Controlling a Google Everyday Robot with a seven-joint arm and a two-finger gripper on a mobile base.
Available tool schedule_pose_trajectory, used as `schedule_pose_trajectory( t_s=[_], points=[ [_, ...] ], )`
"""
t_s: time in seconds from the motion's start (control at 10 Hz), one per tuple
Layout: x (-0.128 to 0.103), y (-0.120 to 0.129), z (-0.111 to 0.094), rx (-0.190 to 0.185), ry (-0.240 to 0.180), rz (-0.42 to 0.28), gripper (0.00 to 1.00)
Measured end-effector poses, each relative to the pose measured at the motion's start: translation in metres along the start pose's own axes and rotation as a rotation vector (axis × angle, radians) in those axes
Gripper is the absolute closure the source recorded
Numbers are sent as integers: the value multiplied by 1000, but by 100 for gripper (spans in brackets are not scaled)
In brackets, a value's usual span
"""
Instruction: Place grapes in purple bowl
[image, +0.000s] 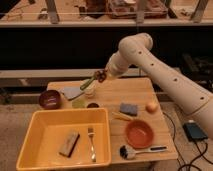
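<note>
My gripper (100, 76) hangs above the back left part of the wooden table (112, 95), at the end of the white arm (165, 75) that reaches in from the right. It is shut on the grapes (101, 75), a small dark reddish-brown cluster held in the air. The purple bowl (50, 99) stands on the table's left edge, to the left of the gripper and below it, and its glossy inside looks empty.
A big yellow tub (35, 145) holding a sponge (69, 143) and a fork (91, 143) fills the front left. An orange bowl (138, 133), a brush (136, 151), a blue-grey sponge (128, 108) and an orange fruit (151, 106) lie to the right. A small cup (90, 91) and a green stick (87, 84) sit under the gripper.
</note>
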Motion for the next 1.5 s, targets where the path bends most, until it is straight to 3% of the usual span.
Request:
schedule_pose_trajectory(
  t_s=[0.1,0.2,0.5,0.7,1.0,1.3,1.5],
  points=[
    [35,3,-10,13,43,-27,100],
    [42,2,-13,19,54,-30,100],
    [42,3,-13,18,51,-32,100],
    [35,0,-11,47,38,-50,100],
    [54,-17,20,134,49,-137,100],
    [111,-34,67,210,76,-210,100],
    [155,-44,104,259,90,-222,100]
  ],
)
